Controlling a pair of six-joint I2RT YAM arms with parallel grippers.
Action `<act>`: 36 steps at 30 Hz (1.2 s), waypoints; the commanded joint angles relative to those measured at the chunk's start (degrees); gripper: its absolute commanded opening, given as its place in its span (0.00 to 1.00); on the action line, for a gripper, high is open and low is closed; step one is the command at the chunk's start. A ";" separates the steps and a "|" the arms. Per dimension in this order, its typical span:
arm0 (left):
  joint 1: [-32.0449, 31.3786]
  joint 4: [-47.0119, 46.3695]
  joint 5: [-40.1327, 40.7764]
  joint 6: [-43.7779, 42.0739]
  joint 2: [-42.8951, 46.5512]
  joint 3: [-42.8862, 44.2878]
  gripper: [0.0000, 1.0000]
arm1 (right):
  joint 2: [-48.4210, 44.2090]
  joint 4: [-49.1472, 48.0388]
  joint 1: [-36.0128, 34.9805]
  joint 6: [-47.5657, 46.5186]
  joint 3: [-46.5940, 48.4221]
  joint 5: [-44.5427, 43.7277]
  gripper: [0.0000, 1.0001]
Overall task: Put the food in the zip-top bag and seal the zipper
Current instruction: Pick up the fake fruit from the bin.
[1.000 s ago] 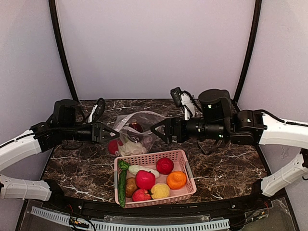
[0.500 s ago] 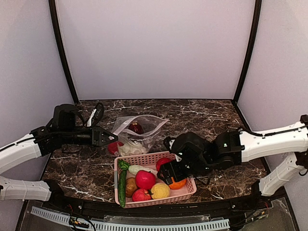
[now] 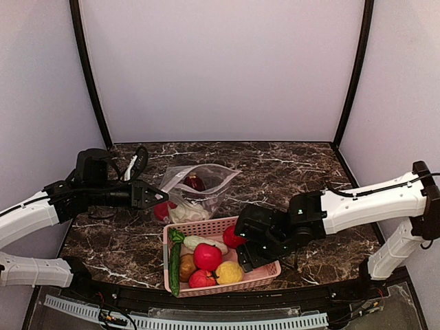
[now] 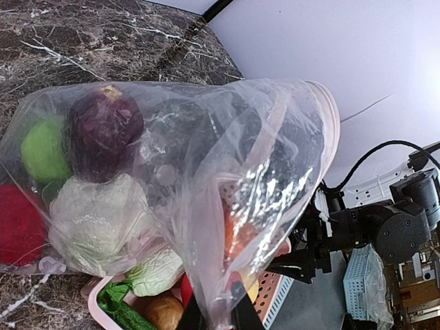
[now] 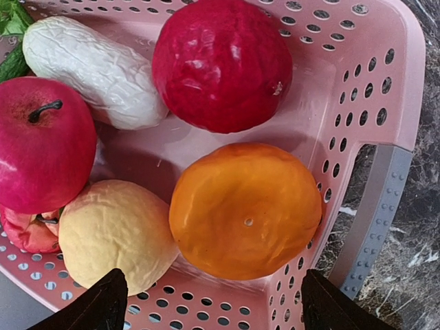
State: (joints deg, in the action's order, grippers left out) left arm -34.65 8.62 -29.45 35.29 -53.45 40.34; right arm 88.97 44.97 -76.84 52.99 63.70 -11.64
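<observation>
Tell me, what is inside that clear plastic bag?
Inside the zip-top bag: a dark purple ball, a green ball, a pale cabbage and a red ball. Anything beneath them is hidden.

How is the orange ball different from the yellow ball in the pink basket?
The orange ball is bright orange; the yellow ball is pale yellow. The orange ball looks a bit bigger and smoother, while the yellow ball has wrinklier skin. The orange ball lies by the basket's end wall; the yellow ball lies between it and a red apple. Both are round and sit side by side in the pink basket.
</observation>
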 commanded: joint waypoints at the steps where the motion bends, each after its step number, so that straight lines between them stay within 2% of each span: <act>1: 0.18 0.17 0.46 0.33 0.89 -0.31 0.01 | 2.41 2.94 0.51 2.09 1.84 -1.74 0.85; 15: 0.20 1.62 1.05 0.03 1.79 -0.30 0.01 | 10.26 6.66 1.83 2.66 6.88 -6.24 0.83; 19: 0.20 1.75 1.11 -0.13 1.66 -0.14 0.01 | 12.26 4.55 1.89 0.44 8.35 -5.23 0.84; 24: 0.20 1.85 1.02 -0.44 0.94 0.42 0.01 | 12.62 -3.32 1.46 -2.66 8.52 -0.40 0.83; 27: 0.20 2.05 1.11 -0.68 0.90 0.82 0.01 | 12.59 -3.41 1.26 -2.81 8.57 -0.54 0.83; 36: 0.20 1.89 1.02 -0.84 0.20 0.83 0.01 | 11.25 -0.50 2.51 0.71 5.19 -1.54 0.94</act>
State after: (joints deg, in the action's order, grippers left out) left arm -34.65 9.74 -28.86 35.16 -52.93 40.34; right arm 101.12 43.51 -74.94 51.99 70.76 -13.50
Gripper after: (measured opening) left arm 0.079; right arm 0.923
